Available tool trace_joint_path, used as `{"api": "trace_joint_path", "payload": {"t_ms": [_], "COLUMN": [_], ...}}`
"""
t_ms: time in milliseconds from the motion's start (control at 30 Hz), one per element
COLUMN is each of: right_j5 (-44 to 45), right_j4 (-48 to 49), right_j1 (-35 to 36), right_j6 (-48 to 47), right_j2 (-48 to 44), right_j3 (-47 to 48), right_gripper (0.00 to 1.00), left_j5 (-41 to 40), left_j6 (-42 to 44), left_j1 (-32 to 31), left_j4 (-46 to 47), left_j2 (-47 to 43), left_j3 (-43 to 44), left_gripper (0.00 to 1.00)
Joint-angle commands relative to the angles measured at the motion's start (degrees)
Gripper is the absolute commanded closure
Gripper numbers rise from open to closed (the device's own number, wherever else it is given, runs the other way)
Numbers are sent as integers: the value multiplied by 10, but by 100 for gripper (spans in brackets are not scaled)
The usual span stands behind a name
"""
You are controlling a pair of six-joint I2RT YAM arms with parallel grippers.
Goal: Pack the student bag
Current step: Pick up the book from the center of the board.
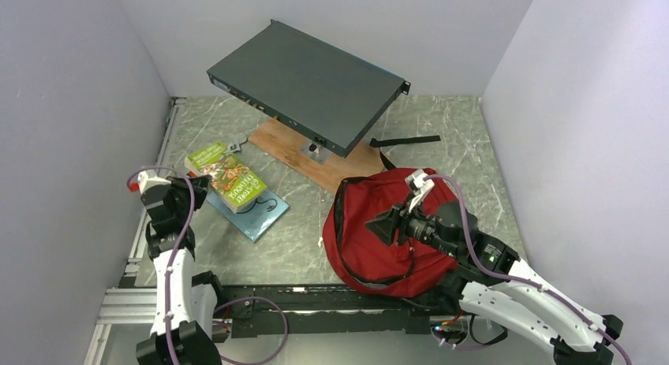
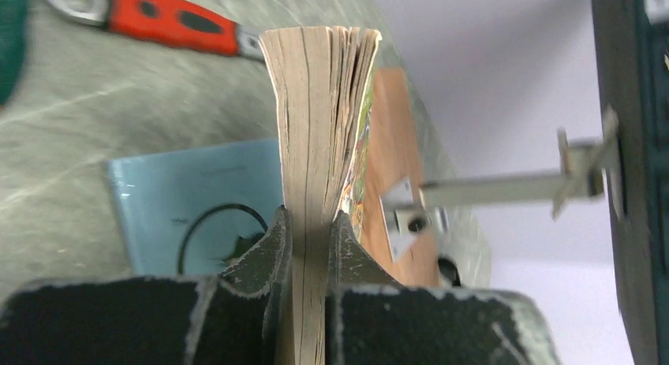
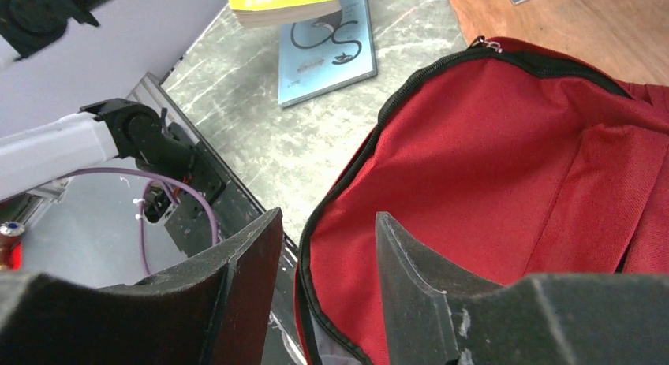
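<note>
The red student bag (image 1: 377, 240) lies at the front right with its black zipper mouth open toward the left; it also shows in the right wrist view (image 3: 513, 144). My right gripper (image 3: 325, 223) is open, with its jaws clear of the bag's open zipper edge. It hovers over the bag in the top view (image 1: 388, 225). My left gripper (image 2: 310, 223) is shut on the page edge of a thick paperback book (image 2: 319, 105) with a green and orange cover (image 1: 229, 180). The book is held over a thin light blue book (image 1: 260, 214).
A flat dark grey metal box (image 1: 308, 85) stands tilted at the back on a wooden board (image 1: 315, 164). A black strap (image 1: 406, 140) lies behind the bag. A red-handled tool (image 2: 158, 18) lies by the left gripper. Grey walls close in on both sides.
</note>
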Motion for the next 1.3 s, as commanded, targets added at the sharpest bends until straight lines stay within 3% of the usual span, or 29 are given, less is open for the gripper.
{"api": "trace_joint_path", "payload": {"t_ms": [0,100,200,367,433,633,733,867,1000,1100,1167,1267], "right_j5": [-1,-14,-36,-74,-75,-100,-158,-235,-294,-327,-338,-350], "right_j4": [15,36,64,176,221,303,368,472,562,633,653,674], "right_j1": [3,3,3,3,2,-18,-47,-80,-88,-89,-89,-91], "right_j6": [14,20,34,120,161,226,264,310,337,369,382,396], "right_j2": [6,18,47,90,99,124,137,166,196,215,226,238], "right_j3": [13,4,-3,-32,-53,-78,-100,-130,-140,-154,-159,-168], "right_gripper": [50,49,49,42,35,14,10,8,8,18,36,87], "left_j5": [185,233,314,443,457,487,513,536,528,511,504,493], "left_j6": [133,208,212,19,-1,119,113,77,90,97,96,102], "left_j1": [-1,-1,-13,-44,-60,-182,-253,-299,-350,-401,-436,-464], "left_j4": [-100,-149,-136,118,147,17,34,99,98,108,121,128], "left_j2": [-8,-54,-89,-87,-75,-47,-41,-36,-14,11,32,65], "left_j3": [71,79,73,24,39,120,115,89,96,100,106,123], "left_gripper": [100,100,100,100,100,100,100,100,100,100,100,100]}}
